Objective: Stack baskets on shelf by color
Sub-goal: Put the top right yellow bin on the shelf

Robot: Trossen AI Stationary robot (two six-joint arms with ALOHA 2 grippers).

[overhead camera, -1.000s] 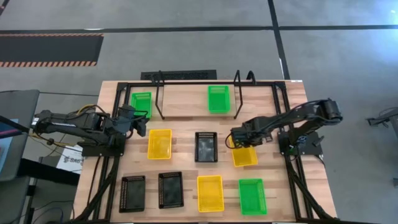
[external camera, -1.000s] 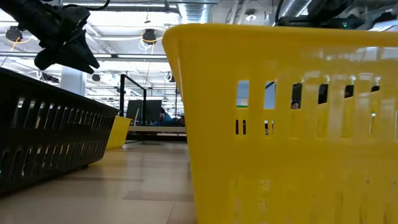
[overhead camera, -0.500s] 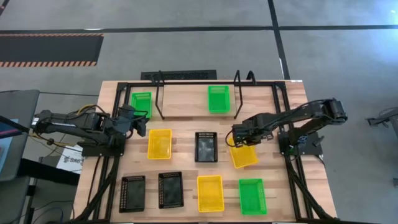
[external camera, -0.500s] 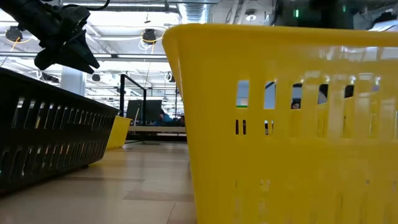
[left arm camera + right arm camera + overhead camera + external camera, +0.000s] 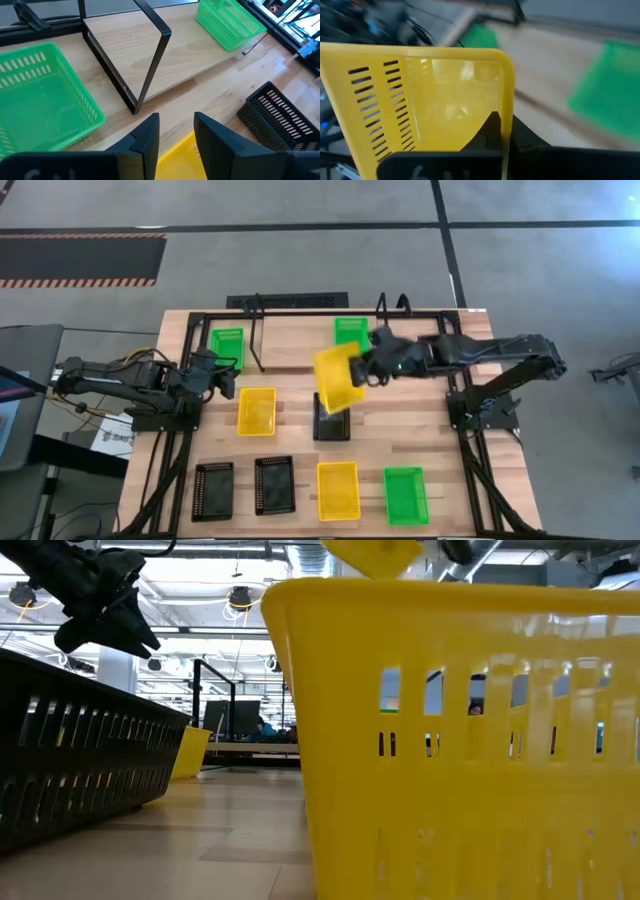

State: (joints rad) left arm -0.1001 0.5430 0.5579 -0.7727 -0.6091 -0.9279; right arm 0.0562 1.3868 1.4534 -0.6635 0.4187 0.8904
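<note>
Yellow plastic fills your right gripper [image 5: 367, 370]: its fingers are clamped on the rim of a yellow basket [image 5: 338, 379], which hangs tilted in the air just in front of the shelf [image 5: 300, 340], above the black basket [image 5: 331, 423] at the table's middle. You are in the carry step, bringing this one to the shelf. Next, judging by the layout, you need to level it, pick an end of the board clear of the green basket on the shelf [image 5: 351, 335], and lower it flat before letting go; a tilted release could tip it.

The carried basket looks light and thin-walled, with slotted sides and a rolled rim, so it should nest easily with its mates.

Your left gripper [image 5: 176, 134] waits at the table's left, fingers partly apart and holding nothing, just over a second yellow basket [image 5: 256, 410] and beside the green basket [image 5: 227, 345] outside the shelf's left loop. A third yellow basket [image 5: 338, 489] sits near the front edge.
</note>
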